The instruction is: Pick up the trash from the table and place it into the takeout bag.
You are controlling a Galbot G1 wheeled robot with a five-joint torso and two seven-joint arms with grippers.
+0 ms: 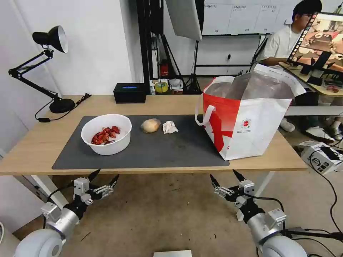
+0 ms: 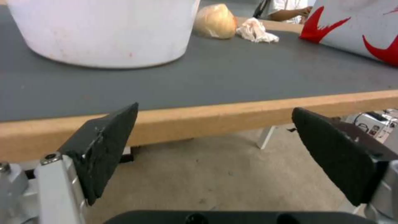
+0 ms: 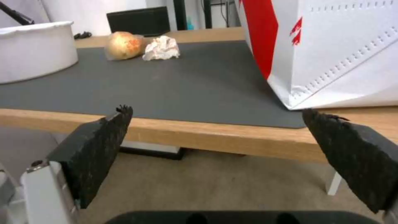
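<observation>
On the dark grey mat of the table (image 1: pixel 32 150) stands a white bowl (image 1: pixel 106 134) of red shells. Beside it lie a tan bun-like lump (image 1: pixel 150 125) and a crumpled white napkin (image 1: pixel 169 127). The red-and-white takeout bag (image 1: pixel 250 114) stands open at the mat's right end, its foil lining showing. My left gripper (image 1: pixel 104 177) hangs open below the table's front edge, under the bowl. My right gripper (image 1: pixel 225 178) is open too, below the edge near the bag. The bowl (image 2: pixel 104 31), lump (image 2: pixel 215 21) and napkin (image 2: pixel 255 30) also show past the left fingers, and the bag (image 3: pixel 331 53) past the right ones.
A black box (image 1: pixel 129 92) sits at the table's back edge, and a black desk lamp (image 1: pixel 43 67) stands at the back left. Behind the bag a person sits at another desk. Cables and a white device (image 1: pixel 319 157) lie on the floor at right.
</observation>
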